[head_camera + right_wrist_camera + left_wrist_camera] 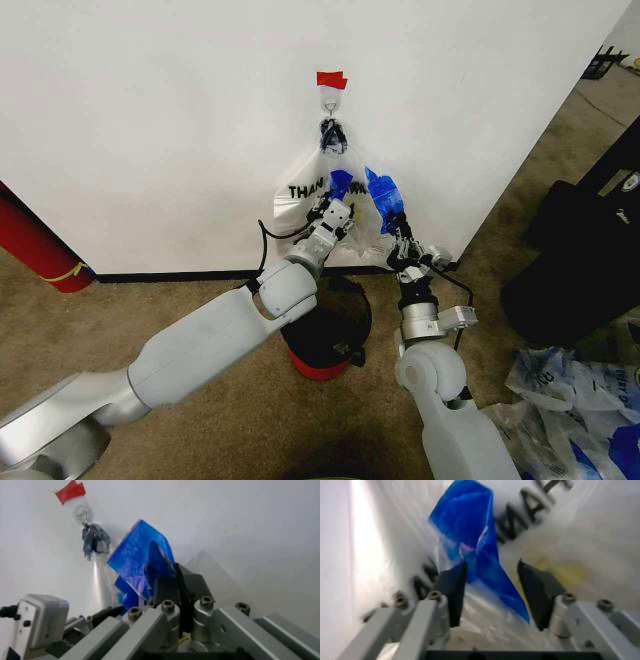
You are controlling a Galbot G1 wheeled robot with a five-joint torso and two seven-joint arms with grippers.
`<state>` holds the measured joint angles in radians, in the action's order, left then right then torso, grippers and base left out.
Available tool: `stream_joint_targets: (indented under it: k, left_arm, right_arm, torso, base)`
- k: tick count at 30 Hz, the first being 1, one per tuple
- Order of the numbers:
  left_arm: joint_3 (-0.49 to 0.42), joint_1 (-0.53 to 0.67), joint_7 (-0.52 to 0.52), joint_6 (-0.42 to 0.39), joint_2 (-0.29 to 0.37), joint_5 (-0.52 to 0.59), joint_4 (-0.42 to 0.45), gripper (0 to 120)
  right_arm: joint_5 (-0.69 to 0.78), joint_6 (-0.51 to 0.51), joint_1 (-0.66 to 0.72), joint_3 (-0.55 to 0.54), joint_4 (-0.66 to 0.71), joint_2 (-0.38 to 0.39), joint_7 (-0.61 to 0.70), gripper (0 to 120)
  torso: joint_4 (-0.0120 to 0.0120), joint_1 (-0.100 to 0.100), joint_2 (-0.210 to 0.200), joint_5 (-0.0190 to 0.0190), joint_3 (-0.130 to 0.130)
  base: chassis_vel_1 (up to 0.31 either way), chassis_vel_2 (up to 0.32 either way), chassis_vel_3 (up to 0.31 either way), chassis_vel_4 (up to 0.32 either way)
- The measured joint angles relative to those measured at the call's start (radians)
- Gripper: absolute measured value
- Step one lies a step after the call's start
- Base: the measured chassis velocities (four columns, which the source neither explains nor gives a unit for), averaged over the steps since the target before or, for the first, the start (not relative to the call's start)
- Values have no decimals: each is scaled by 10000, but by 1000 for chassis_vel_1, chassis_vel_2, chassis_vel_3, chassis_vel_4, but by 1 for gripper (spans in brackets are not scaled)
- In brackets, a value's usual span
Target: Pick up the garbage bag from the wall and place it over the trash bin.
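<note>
Head view: thin crinkly see-through garbage bag (345, 195), blue patches, hanging from hook (331, 101) on white wall (150, 120). Left gripper (492, 588) partly open around blue fold. Right gripper (167, 579) pinched on bag edge. Round red trash bin (345, 325) below.

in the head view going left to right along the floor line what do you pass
Large red cylinder → trash bin, below the left gripper → right gripper at the garbage bag → black case → heap of plastic bags.
</note>
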<state>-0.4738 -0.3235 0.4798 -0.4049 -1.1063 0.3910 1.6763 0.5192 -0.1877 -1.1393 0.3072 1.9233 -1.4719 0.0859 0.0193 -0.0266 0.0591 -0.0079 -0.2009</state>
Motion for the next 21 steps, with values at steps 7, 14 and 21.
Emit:
stream_joint_targets:
  k: [7,14,21]
  left_arm:
    - [117,59,150,-225,14,106,-210,15]
    - [410,10,320,37,173,664,25,0]
    - [1368,-898,495,473,882,1744,1293,0]
  right_arm:
    - [41,19,21,7,6,30,2,0]
    - [42,35,15,64,-13,50,34,0]
    - [251,79,-59,228,-20,185,182,0]
  torso:
    - [-1,0,0,0,0]
    - [2,0,2,0,0]
    - [1,0,2,0,0]
  base:
    - [0,0,0,0]
    - [0,0,0,0]
    - [0,0,0,0]
